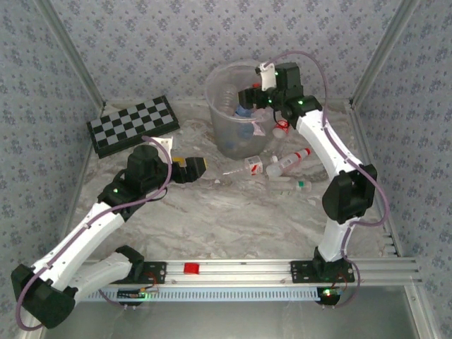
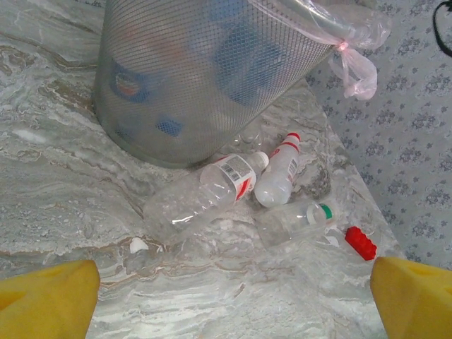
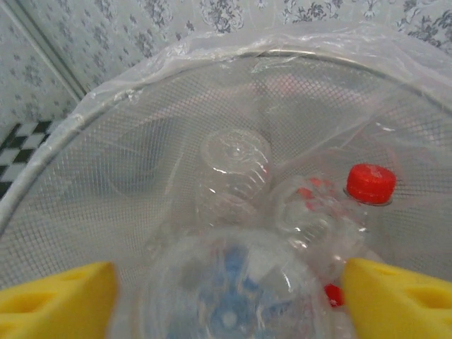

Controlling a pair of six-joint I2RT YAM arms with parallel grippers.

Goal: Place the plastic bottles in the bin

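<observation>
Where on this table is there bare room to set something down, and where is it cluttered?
Bare table lies between the left hand, the front rail and the right arm, and between chessboard and bin. Crowded: loose bottles near-right of the bin.

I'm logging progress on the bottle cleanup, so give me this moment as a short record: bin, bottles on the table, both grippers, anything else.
bin: upright, lined, with several bottles inside
on the table: at least three lying beside the bin: white-capped bottle, red-capped bottle, green-capped bottle
left gripper: open, empty, facing those three
right gripper: open, above the bin's mouth
other: chessboard, red brick
</observation>
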